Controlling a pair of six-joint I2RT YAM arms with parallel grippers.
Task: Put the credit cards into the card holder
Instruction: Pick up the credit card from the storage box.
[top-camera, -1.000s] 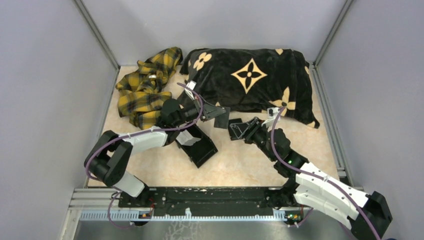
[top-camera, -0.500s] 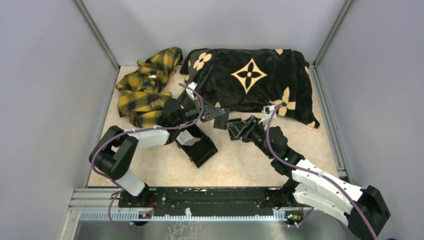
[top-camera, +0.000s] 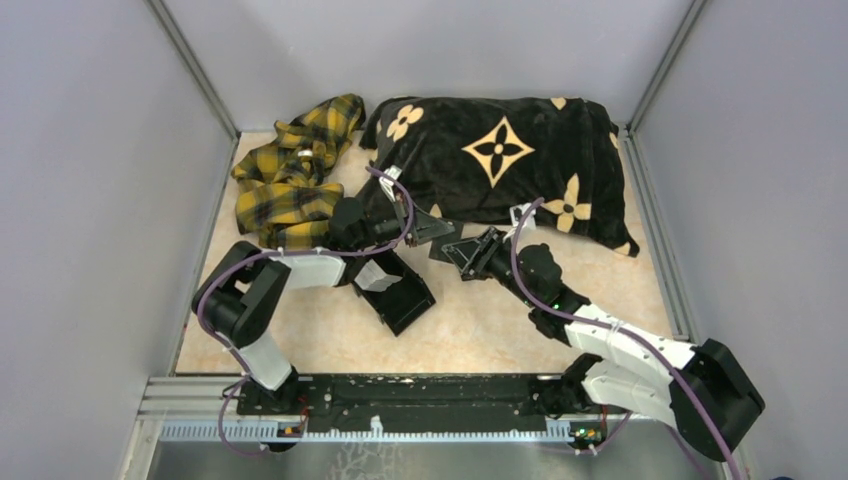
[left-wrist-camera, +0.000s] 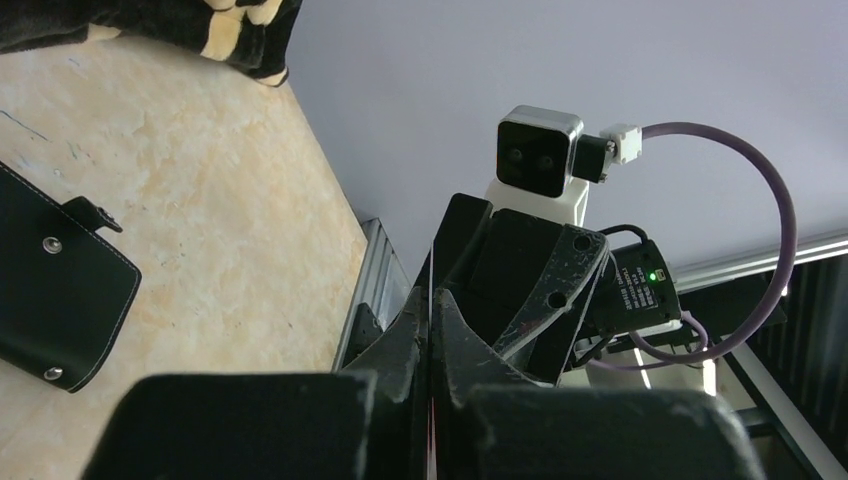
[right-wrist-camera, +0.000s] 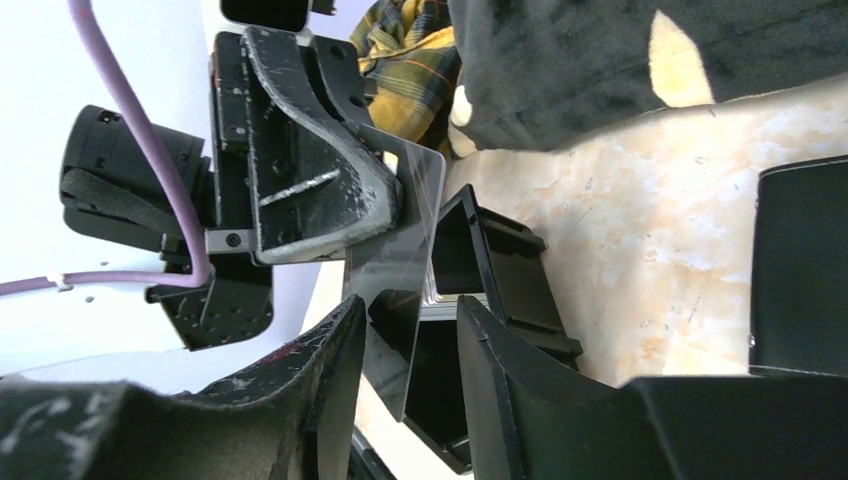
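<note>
Left jaws were pinched shut on a credit card (right-wrist-camera: 400, 270), mid-air at frame centre; right jaws part-open astride its lower edge. Read as a handover. Card holder (left-wrist-camera: 60, 290) lay on the counter (left-wrist-camera: 220, 230), near the centre. Next: right closes square, left releases

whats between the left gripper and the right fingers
The credit card: shut in the left gripper, its free end between the right fingers, seen in the right wrist view.

Tabletop (top-camera: 480, 320): beige, marbled. Back left: rumpled yellow plaid cloth (top-camera: 290, 170). Back centre to right: black blanket (top-camera: 500, 160) with tan flowers. Centre-left: black tray (top-camera: 405, 300), skewed. Card holder (left-wrist-camera: 60, 290) lies flat on the bare top, snaps up.
</note>
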